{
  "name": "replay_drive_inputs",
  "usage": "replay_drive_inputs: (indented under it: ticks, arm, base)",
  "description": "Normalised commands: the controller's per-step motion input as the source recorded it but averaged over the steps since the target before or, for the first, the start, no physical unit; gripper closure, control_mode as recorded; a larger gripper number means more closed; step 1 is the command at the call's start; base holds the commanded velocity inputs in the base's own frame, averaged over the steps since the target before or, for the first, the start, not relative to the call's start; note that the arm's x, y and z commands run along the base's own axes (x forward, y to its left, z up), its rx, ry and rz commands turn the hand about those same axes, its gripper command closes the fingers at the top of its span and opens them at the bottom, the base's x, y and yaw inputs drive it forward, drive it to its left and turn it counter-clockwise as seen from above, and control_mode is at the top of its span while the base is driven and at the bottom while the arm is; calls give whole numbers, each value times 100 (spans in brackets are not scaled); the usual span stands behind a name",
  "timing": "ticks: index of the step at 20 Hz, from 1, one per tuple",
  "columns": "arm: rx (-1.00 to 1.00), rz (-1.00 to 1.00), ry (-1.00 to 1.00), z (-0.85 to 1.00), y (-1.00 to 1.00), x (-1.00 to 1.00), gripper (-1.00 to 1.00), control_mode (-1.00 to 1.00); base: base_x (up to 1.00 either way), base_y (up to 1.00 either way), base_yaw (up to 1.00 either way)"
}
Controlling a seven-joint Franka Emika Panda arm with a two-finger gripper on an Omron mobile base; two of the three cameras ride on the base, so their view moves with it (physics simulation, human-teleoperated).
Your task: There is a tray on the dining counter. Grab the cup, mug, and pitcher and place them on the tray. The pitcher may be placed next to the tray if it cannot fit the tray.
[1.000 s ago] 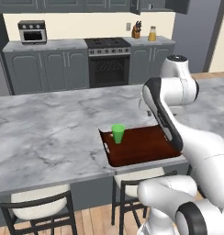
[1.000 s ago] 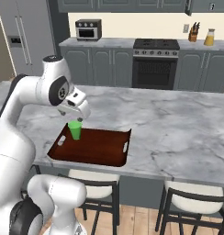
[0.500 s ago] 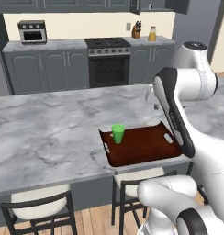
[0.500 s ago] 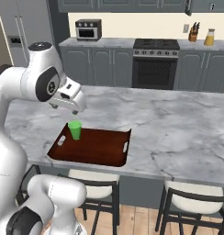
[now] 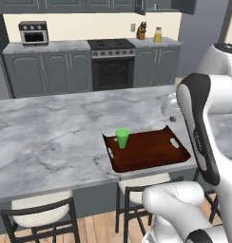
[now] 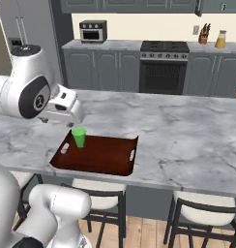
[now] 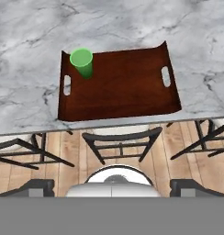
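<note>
On the far counter by the knife block (image 5: 141,31), well beyond the stove (image 5: 112,64): one pitcher (image 5: 157,34), far from gripper (image 6: 62,107), jaws spread wide, holding nothing. One cup (image 5: 121,138) upright at a corner of one tray (image 5: 151,153), near edge of dining counter (image 5: 51,137). Mug nowhere spotted.

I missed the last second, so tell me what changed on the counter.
The arm has swung up and back from the tray, carrying the gripper away from the cup; its jaws are open and empty. The cup stays upright in the tray's corner, and the tray has not shifted on the dining counter.
</note>
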Motion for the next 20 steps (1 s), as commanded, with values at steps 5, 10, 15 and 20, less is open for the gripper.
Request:
replay_drive_inputs:
  ticks: [5, 10, 15, 20]
  arm:
    - [-6, 2, -12, 22, 0, -61, -100, -100]
    - [-2, 0, -3, 7, 0, -16, -100, 100]
    - [0, 0, 0, 0, 0, 0, -100, 100]
    - [0, 0, 0, 0, 0, 0, -100, 100]
  base:
    - [0, 0, 0]
    - [-77, -8, 4]
    - [-94, -71, 1]
    - [-74, -100, 0]
